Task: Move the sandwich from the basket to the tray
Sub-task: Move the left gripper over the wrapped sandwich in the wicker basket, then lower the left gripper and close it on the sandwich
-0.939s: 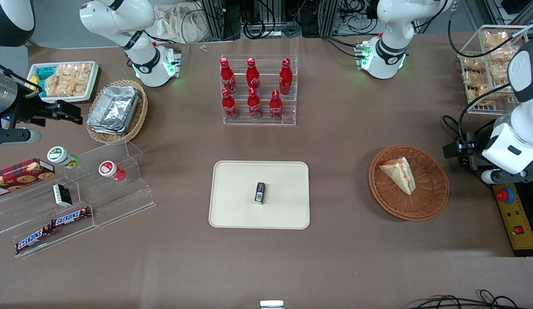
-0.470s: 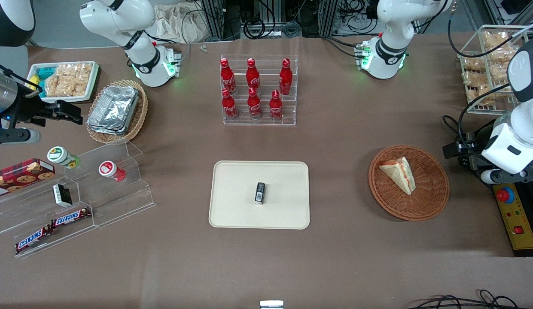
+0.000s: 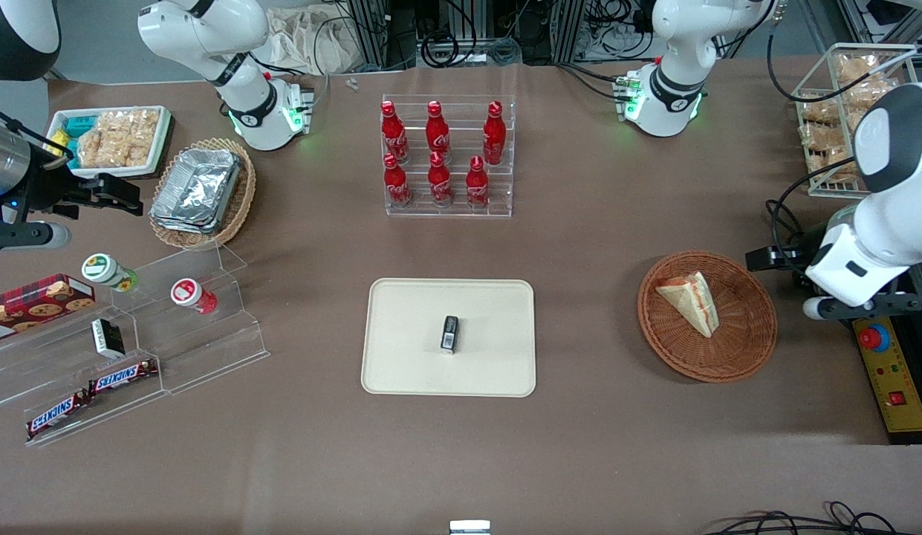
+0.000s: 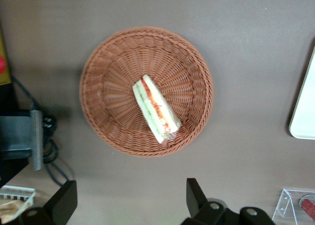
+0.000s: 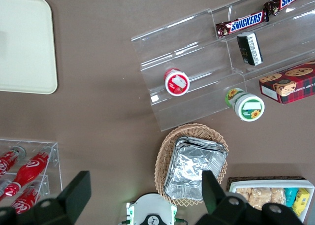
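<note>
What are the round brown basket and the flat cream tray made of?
The round reddish-brown basket looks like woven wicker: ribs fan out from its middle and the rim is braided. It may be real cane or plastic.

The flat cream-beige tray looks like smooth, matte moulded plastic, with rounded corners and a low rim.

The open tool hovers above the table beside the basket.

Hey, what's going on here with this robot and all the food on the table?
The working arm's gripper hangs open above the table, just off the rim of the round wicker basket, holding nothing. The wrapped sandwich lies in that basket, untouched. The cream tray it should go to sits toward the middle of the table, with only a small dark packet on it. So the move has not started yet.
</note>
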Motion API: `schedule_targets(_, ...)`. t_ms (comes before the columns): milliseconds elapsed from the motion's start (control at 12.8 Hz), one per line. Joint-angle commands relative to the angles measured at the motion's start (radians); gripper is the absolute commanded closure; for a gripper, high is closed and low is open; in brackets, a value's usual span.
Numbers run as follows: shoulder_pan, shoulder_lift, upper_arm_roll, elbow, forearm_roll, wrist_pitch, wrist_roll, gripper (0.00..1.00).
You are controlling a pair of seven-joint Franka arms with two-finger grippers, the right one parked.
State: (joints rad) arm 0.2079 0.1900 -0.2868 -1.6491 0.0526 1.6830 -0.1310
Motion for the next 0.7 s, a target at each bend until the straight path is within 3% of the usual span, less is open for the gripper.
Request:
schedule_targets(0,0.01,-0.055,-0.006,-0.127,-0.025,0.073,-0.022,0.01)
schedule_targets(626,0.004,-0.029,-0.009,-0.382,-0.036,0.439,-0.477,0.01)
